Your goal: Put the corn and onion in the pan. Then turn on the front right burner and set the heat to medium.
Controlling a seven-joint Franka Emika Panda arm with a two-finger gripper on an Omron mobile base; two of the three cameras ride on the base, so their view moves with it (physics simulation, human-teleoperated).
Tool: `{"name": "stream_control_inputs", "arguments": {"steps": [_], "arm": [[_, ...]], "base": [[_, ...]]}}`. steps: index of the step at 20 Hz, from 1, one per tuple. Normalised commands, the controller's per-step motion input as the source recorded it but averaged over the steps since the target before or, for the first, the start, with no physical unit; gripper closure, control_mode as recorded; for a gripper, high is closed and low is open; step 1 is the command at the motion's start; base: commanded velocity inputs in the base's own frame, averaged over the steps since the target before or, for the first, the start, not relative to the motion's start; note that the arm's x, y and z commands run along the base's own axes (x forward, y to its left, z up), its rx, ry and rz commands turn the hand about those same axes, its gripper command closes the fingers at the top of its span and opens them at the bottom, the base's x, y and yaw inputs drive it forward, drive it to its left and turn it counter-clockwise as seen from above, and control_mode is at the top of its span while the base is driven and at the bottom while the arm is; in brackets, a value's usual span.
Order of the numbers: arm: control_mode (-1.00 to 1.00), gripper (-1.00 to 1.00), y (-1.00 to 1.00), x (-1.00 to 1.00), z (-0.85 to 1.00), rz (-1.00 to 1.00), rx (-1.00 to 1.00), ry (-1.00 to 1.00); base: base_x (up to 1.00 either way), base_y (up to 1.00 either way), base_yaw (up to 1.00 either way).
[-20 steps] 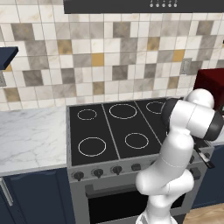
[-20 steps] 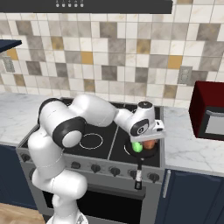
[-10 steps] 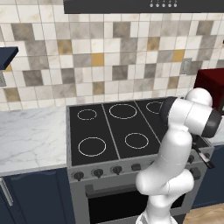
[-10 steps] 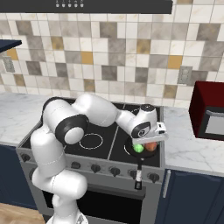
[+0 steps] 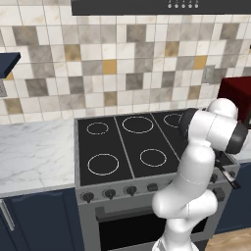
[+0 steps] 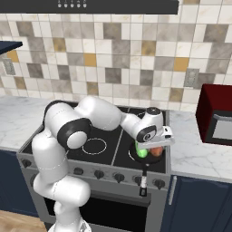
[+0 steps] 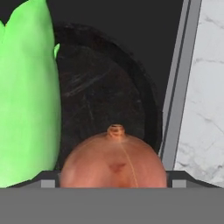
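- The arm [image 5: 203, 162] is being seen bent over the right side of the cooktop [image 5: 127, 147].
- A pan handle [image 5: 226, 172] is projecting past the arm at the stove's front right corner.
- Knobs [image 5: 110, 192] are lining the stove front.

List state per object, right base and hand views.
corn: lying in the pan
onion: in the pan, between the fingertips; grip can't be judged
pan: on the cooktop, handle toward the front edge
gripper: low over the pan, jaws around the onion
cooktop: no glow visible
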Motion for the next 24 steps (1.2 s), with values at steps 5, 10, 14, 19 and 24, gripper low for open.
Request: {"name": "stream_control_inputs", "arguments": {"steps": [5,10,14,19,24], "arm": [[-1.00,-1.00,0.12,0.00,0.00,0.00,0.00,0.00],[-1.00,-1.00,0.18,0.00,0.12,0.00,0.00,0.00],[-1.00,-1.00,0.01,-0.09,0.40,-0.01,0.01,0.00],[-1.00,-1.00,-0.39,-0.51,0.27,-0.10,0.18,-0.15],[-1.00,-1.00,-0.44,-0.60,0.21,-0.09,0.28,-0.27]], "base": [[0.00,0.00,0.00],[0.00,0.00,0.00],[0.00,0.00,0.00],[0.00,0.00,0.00],[0.00,0.00,0.00]]}}
